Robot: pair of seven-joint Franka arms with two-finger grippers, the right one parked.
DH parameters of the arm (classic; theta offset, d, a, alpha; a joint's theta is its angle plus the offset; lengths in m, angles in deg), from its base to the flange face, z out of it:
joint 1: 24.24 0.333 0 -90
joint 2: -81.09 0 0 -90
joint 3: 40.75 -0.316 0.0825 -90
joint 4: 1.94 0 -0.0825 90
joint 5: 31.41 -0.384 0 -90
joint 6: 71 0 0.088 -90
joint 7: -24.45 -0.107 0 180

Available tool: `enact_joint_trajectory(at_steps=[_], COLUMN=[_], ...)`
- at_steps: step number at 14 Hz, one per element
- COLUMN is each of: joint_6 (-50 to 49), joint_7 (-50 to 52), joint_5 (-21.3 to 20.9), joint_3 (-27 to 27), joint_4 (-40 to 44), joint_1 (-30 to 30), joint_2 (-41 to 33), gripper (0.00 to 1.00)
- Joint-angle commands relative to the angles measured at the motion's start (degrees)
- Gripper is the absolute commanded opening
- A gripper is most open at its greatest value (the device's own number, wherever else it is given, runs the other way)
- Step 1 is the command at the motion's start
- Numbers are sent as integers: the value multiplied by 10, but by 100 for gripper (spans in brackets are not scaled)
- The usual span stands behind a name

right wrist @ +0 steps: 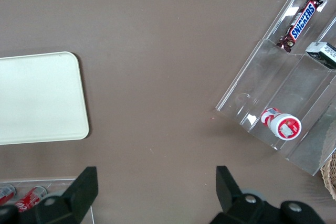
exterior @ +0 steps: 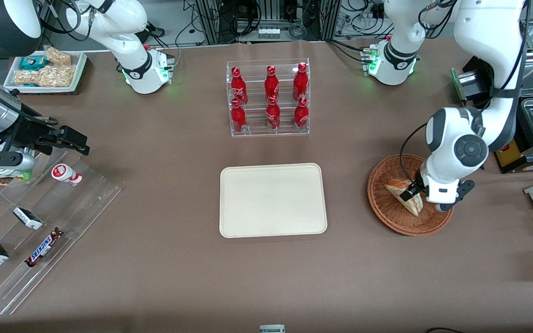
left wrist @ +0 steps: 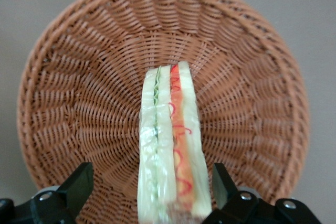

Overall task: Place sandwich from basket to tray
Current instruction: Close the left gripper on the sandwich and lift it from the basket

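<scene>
Item: sandwich (left wrist: 169, 145), a wedge standing on edge in the basket (left wrist: 79, 93), filling layers facing up toward the wrist camera; the basket sits on the table (exterior: 155, 286) toward the working arm's end. Item: gripper (left wrist: 152, 187), low over the basket, its fingers (left wrist: 79, 184) spread wide with one on each flat bread face and a visible gap on both sides, so nothing is held yet. Item: tray (exterior: 273, 200), bare, mid-table, well apart from the basket and nearer the front camera than the rack of red bottles (exterior: 269, 98). Step in hand, as you would judge it: coming down to the sandwich. Keep the wedge centred between the fingers, since it looks nearer one of them, and settle low enough to catch the bread, not just the top edge. Close gently; soft bread will likely squash or slip. Lift straight up past the basket rim before you carry it across to the tray.
</scene>
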Motion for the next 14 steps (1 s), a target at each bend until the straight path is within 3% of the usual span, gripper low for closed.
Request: enact_joint_trajectory(at_steps=[1,2,3,4,6,11,14], joint_6=[13,13,13,11,-4,-151,-289], joint_7=[14,16,18,17,9,-19,-8], joint_5=[-1,1,7,10,9,6,8], joint_3=[-1,-1,-1,-1,-1,5,102], joint_4=[2,2,8,11,37,100,222], joint_1=[-2,-3,-2,1,1,-4,-6], joint_2=[10,16,20,19,15,-46,-47], gripper=[95,65,24,4,0,0,0])
